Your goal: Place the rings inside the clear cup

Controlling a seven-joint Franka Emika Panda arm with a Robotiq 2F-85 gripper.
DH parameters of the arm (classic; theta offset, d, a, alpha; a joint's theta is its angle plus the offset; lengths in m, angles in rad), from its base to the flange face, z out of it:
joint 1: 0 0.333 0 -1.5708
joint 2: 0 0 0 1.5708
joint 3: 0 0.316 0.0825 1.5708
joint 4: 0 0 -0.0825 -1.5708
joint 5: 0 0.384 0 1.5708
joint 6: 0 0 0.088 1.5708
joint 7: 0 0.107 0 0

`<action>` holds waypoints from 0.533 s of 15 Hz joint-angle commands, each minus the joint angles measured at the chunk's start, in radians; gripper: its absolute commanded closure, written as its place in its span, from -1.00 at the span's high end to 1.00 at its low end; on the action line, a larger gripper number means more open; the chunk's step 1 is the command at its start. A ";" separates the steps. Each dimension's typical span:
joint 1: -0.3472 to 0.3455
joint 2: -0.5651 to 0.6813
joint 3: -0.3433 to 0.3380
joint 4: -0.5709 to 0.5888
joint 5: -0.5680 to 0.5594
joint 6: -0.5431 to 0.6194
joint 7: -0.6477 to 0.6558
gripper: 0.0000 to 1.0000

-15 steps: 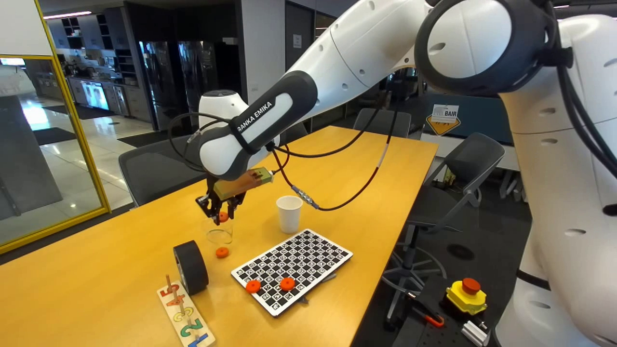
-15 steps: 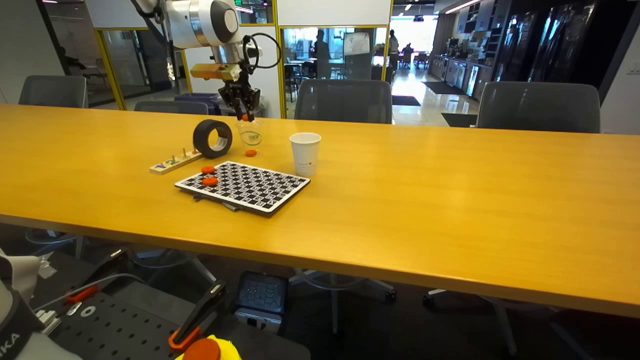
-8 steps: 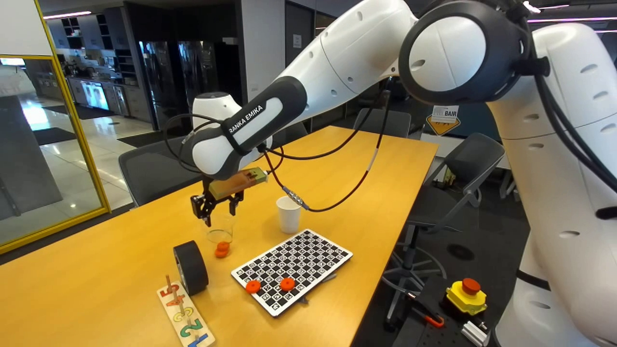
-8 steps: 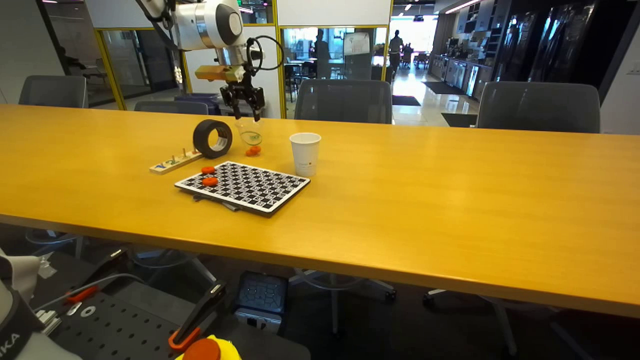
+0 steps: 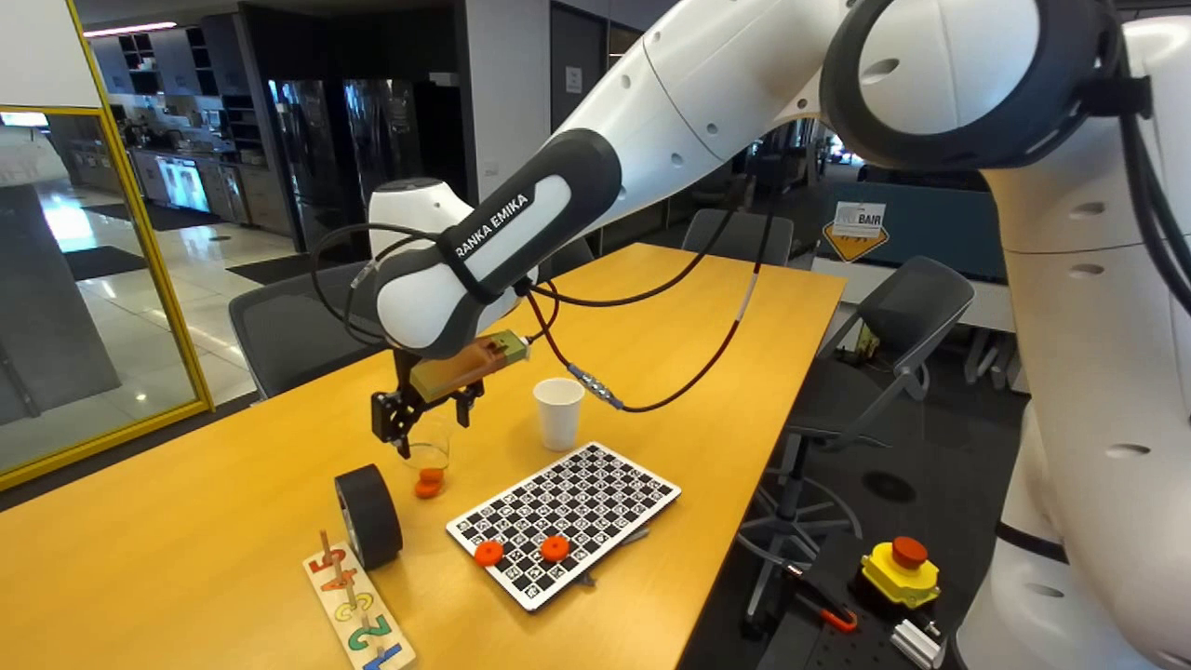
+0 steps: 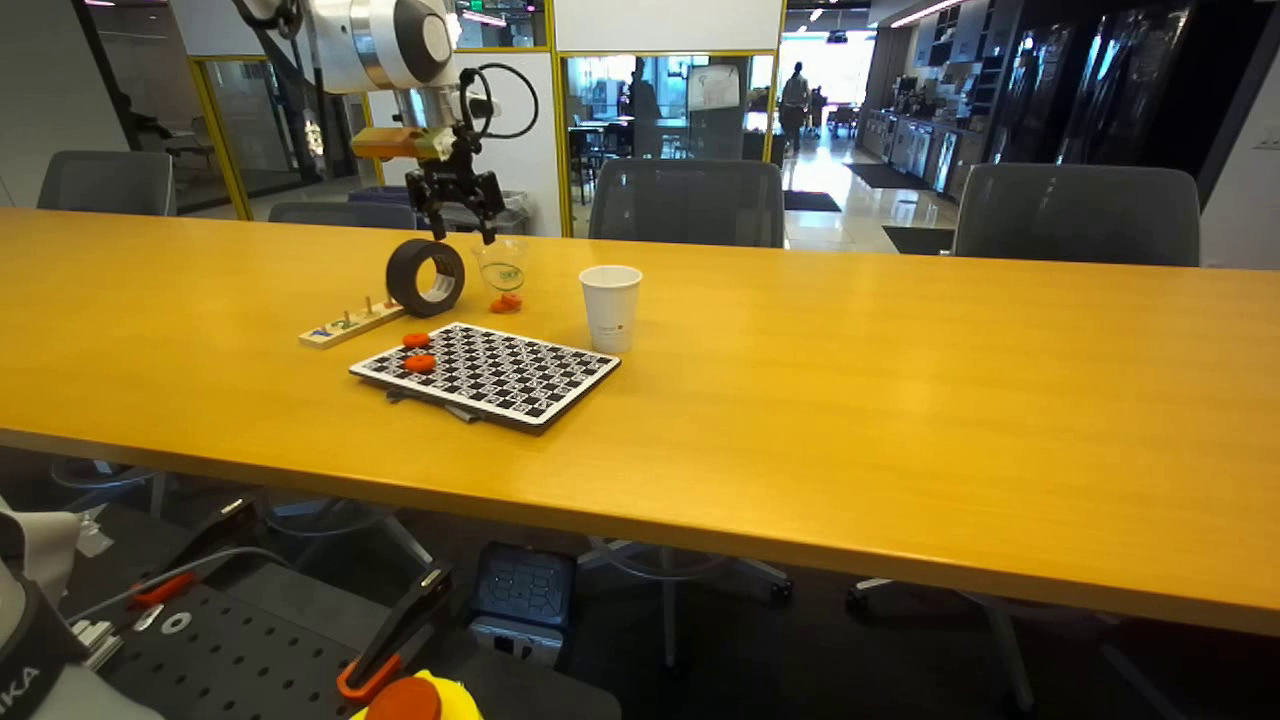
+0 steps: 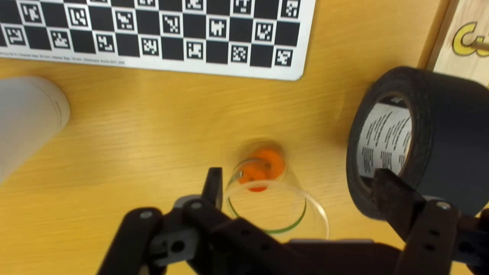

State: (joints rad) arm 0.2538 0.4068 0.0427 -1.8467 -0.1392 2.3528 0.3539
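Note:
Two orange-red rings [image 7: 269, 162] lie at the bottom of the clear cup [image 6: 502, 268], one partly on top of the other. The cup stands upright on the table, see-through with a green mark. Just above its rim my gripper [image 5: 434, 435] is open and holds nothing. In the wrist view the cup's rim shows between the spread fingers [image 7: 214, 187], nearer the left one, while the right one overlaps the black tape roll. Two more rings, a left one [image 5: 488, 554] and a right one [image 5: 555, 549], rest on the checkerboard.
A black tape roll [image 6: 403, 280] stands on edge close to the clear cup. Past it lies a wooden peg board [image 5: 358, 609] with painted numbers. An opaque white cup [image 6: 610, 310] stands on the cup's other side, near the checkerboard [image 5: 595, 507].
A second ago my gripper was shut on a ring over the clear cup. The jaws have opened and that ring has dropped in. The gripper has since shifted toward the tape roll.

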 commanded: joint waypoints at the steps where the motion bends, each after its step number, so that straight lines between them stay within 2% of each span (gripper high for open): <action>1: 0.026 -0.138 0.004 -0.197 -0.025 0.040 0.061 1.00; 4: 0.032 -0.178 0.017 -0.299 -0.022 0.065 0.089 1.00; 8: 0.022 -0.159 0.036 -0.367 -0.006 0.102 0.077 1.00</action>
State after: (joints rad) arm 0.2842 0.2675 0.0657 -2.1479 -0.1398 2.4043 0.4144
